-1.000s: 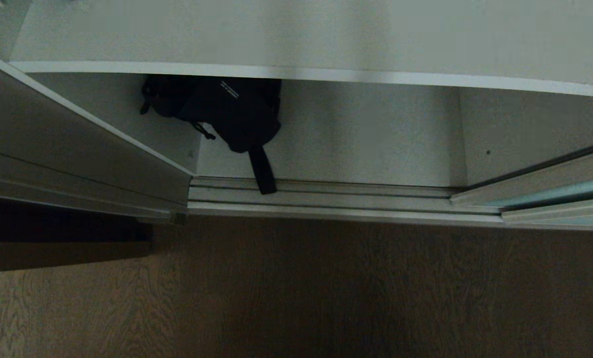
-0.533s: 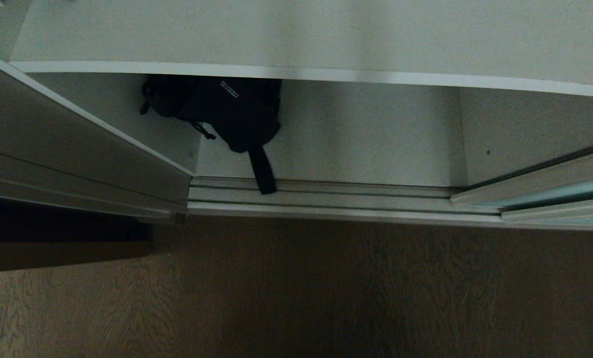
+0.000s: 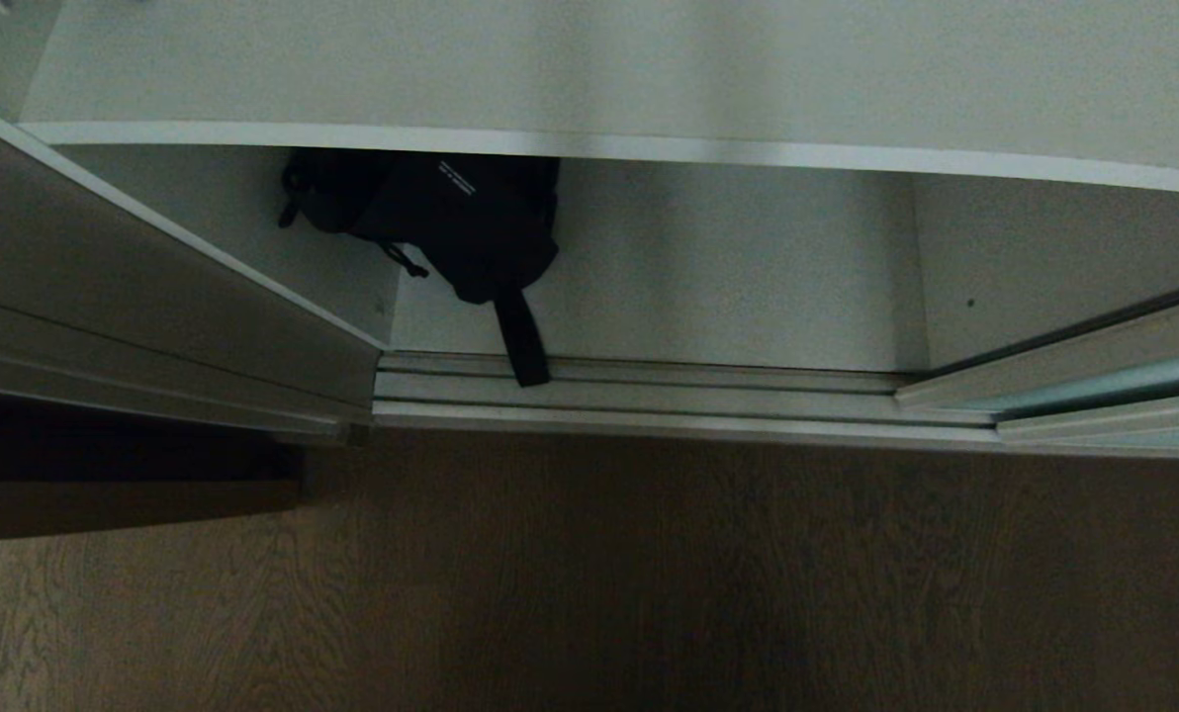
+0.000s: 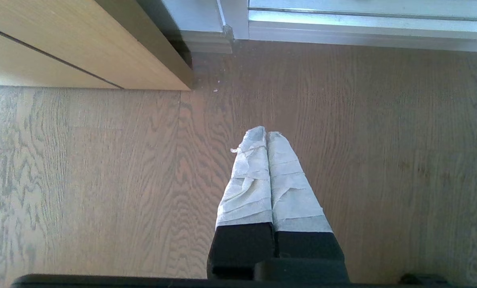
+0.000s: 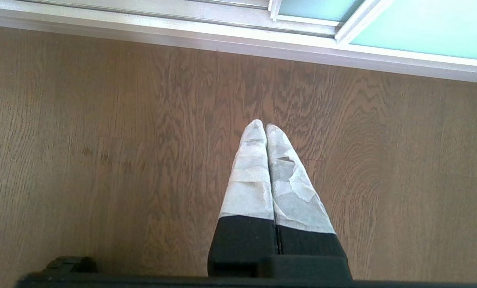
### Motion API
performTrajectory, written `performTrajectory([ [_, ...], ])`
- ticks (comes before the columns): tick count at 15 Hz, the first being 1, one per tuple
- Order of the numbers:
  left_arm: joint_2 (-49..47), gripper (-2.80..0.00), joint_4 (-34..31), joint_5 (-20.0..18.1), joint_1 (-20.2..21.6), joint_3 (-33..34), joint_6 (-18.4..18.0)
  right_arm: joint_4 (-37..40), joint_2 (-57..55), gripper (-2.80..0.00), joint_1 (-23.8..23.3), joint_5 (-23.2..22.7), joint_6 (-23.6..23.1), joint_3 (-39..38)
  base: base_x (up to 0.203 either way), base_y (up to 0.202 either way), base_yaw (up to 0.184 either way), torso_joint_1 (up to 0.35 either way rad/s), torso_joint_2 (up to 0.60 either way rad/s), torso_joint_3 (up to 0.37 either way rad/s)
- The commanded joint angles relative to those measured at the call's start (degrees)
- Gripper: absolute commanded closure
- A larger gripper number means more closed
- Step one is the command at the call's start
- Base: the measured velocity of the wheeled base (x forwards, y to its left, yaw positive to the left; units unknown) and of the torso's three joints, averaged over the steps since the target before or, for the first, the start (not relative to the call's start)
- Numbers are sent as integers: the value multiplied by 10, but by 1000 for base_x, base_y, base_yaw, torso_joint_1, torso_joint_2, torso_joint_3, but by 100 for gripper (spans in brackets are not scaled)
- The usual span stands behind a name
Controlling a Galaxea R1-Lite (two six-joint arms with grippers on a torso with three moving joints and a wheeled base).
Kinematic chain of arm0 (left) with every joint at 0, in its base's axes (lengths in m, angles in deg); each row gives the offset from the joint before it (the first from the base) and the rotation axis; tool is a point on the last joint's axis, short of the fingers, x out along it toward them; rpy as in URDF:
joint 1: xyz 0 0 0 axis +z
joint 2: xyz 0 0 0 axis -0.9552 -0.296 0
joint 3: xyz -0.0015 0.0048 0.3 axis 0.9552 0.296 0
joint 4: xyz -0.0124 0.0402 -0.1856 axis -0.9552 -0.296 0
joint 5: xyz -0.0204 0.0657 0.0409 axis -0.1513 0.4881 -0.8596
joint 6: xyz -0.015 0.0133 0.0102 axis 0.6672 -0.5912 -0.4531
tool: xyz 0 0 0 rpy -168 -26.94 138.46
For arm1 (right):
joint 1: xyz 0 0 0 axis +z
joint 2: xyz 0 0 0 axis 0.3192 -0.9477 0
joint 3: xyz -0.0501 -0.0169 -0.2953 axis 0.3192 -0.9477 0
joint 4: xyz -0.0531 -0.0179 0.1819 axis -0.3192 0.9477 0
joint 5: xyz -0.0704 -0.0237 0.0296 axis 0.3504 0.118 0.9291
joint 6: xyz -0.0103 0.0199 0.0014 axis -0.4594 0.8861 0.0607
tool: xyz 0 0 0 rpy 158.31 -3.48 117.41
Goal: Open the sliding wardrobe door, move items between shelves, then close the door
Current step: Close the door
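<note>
Black strappy bundle under shelf, far from both pincers; left pincer, right pincer pressed closed, empty, seen only by wrist views.

- We see a wooden floor with wavy grain lines running across it. It is brown and fills the near part of the head view.
- We see a ribbed silver floor track lying along the far edge of the floor.
- We see a light tan wooden cabinet front beside the track's left end. It has a thin dark line across it and stands on the floor.
</note>
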Motion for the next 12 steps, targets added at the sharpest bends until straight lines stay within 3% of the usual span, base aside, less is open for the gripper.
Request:
performTrajectory([
  [1, -1, 0, 0, 0, 0, 0, 0, 0, 3, 0, 0, 0, -1, 0, 0, 0, 0, 0, 0, 0],
  [12, -1, 0, 0, -1, 0, 0, -1, 0, 3, 0, 0, 0, -1, 0, 0, 0, 0, 0, 0, 0],
])
